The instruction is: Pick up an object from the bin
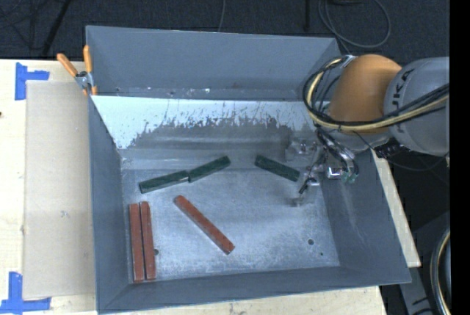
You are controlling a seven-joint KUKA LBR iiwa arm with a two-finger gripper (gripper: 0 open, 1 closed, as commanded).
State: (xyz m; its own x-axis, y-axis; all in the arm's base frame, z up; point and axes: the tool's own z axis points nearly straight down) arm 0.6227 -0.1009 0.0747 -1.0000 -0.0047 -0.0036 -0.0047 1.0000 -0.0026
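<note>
My gripper [307,187] hangs low in the right part of the bin, just above the floor. A short dark green bar [277,168] lies right beside it on its left, its right end close to the gripper's tip. Whether the two touch cannot be made out. Further left, a longer dark green bar [184,174] lies at a slight slant on the bin floor. A reddish-brown bar [204,224] lies diagonally in the middle front, apart from the gripper.
Two reddish-brown bars [142,241] lie side by side along the bin's left wall at the front. The arm with its orange cover and cables reaches in over the right rim. Bare floor stretches at the front right.
</note>
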